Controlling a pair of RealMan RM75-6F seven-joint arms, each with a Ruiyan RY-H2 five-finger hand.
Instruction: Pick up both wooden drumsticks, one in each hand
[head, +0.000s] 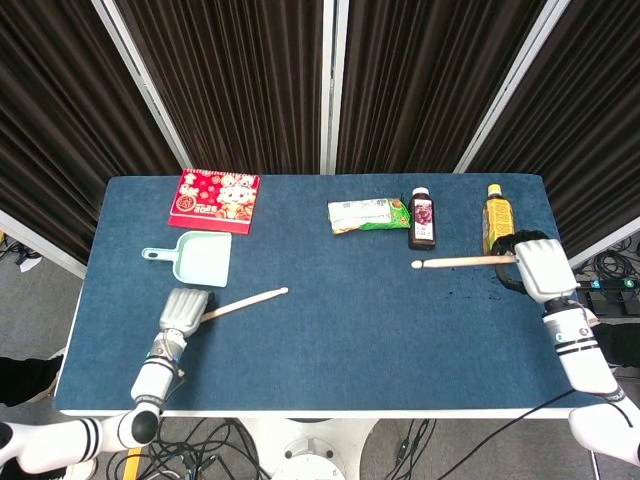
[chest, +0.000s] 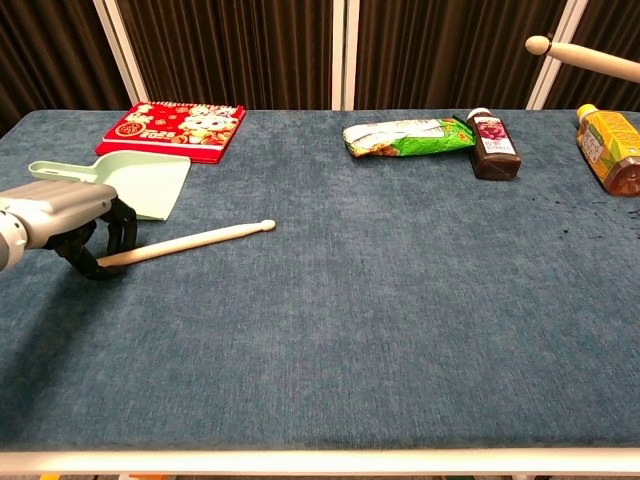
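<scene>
One wooden drumstick (head: 246, 299) lies on the blue table, its tip pointing right; the chest view shows the same drumstick (chest: 192, 240) flat on the cloth. My left hand (head: 184, 310) is at its butt end, and in the chest view the left hand (chest: 68, 214) has its dark fingers (chest: 101, 236) curled around that end. My right hand (head: 538, 264) holds the second drumstick (head: 464, 261) above the table near the right edge, tip pointing left. In the chest view only this raised drumstick (chest: 585, 55) shows, at the top right.
A teal dustpan (head: 200, 258) sits just behind my left hand. A red desk calendar is at the back left. A green packet (head: 365, 214), a dark bottle (head: 422, 220) and a yellow bottle (head: 496, 217) lie at the back right, close to my right hand.
</scene>
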